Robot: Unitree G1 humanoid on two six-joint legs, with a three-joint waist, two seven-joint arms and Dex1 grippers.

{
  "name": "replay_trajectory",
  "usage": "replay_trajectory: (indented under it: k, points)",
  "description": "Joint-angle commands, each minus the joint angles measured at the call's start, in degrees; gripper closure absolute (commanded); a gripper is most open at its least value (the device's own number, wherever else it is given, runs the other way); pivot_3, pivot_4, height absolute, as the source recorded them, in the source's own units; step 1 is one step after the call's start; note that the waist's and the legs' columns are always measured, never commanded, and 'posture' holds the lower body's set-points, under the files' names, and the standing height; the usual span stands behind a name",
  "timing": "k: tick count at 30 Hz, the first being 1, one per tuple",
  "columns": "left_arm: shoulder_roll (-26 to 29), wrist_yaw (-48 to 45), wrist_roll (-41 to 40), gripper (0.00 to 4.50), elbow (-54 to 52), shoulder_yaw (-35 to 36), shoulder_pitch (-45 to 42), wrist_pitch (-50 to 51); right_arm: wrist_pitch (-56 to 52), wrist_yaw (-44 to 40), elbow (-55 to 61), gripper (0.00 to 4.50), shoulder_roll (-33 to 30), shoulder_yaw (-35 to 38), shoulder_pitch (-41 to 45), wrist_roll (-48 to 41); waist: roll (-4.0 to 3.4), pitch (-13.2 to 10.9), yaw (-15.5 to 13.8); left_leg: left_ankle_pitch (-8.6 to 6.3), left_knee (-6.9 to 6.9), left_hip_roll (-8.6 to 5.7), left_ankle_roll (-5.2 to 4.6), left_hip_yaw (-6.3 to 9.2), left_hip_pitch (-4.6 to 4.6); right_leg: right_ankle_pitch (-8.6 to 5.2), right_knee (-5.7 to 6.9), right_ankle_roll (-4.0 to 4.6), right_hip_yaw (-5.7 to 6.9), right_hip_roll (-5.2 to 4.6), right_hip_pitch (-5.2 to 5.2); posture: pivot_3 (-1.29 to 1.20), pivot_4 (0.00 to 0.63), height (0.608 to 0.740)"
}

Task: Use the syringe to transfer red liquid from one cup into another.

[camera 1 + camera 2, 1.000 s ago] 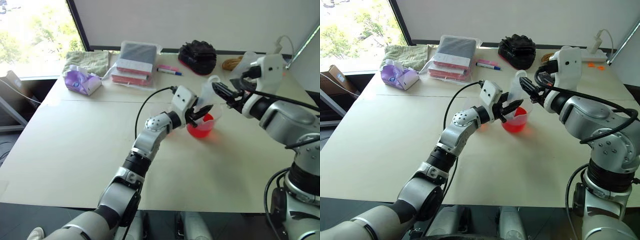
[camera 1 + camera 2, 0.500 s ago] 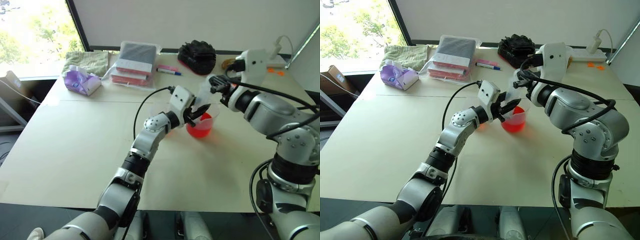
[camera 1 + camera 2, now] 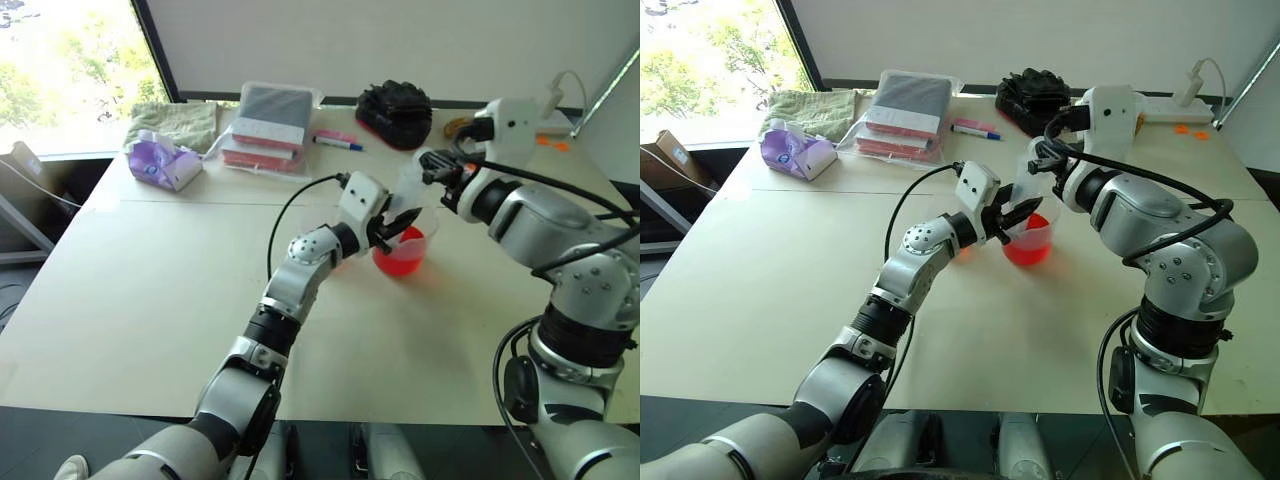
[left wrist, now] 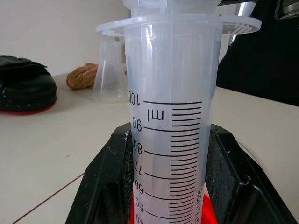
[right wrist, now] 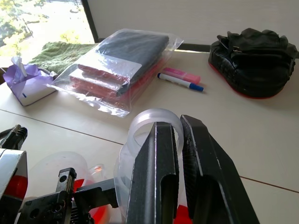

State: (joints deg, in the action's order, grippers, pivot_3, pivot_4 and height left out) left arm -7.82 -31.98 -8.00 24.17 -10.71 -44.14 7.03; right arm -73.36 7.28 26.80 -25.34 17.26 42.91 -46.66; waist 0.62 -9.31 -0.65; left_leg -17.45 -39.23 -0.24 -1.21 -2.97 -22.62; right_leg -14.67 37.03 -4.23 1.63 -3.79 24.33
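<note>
Left gripper (image 3: pixel 1006 214), right of frame centre, clamped tight round the barrel of the syringe (image 4: pixel 172 116), held upright with its lower end down in the spouted beaker (image 3: pixel 1030 240) of red liquid (image 3: pixel 400 258). Right gripper (image 5: pixel 180 140) just above, fingers pinched together on the white plunger top (image 5: pixel 152 126). Smaller clear cup (image 4: pixel 109 72) stood well apart, upper left in the left wrist view, beside a coil of rope (image 4: pixel 80 77).
</note>
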Motion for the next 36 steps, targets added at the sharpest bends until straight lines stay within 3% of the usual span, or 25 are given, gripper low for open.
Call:
replay_trajectory:
  k: [1,36]
  points:
    - [-1.3,-2.7,0.0,2.95,-0.7,-2.6,0.4,-0.6,2.6,-0.8,1.9,4.47,-0.1,4.2,3.8,-1.3,0.0,0.0,0.1,0.0,0.01,0.0,0.0,0.0,0.0,0.0,0.0,0.0,0.0,0.0,0.01,0.0,0.15,0.74]
    - [-2.5,-4.5,0.7,2.95,9.5,-2.9,0.8,-5.4,4.4,-1.3,-0.6,4.47,-2.7,8.6,8.9,-4.1,0.0,0.0,0.0,-0.03,0.04,0.01,-0.05,0.02,-0.05,0.0,-0.11,0.0,0.02,-0.03,0.02,0.0,0.15,0.74]
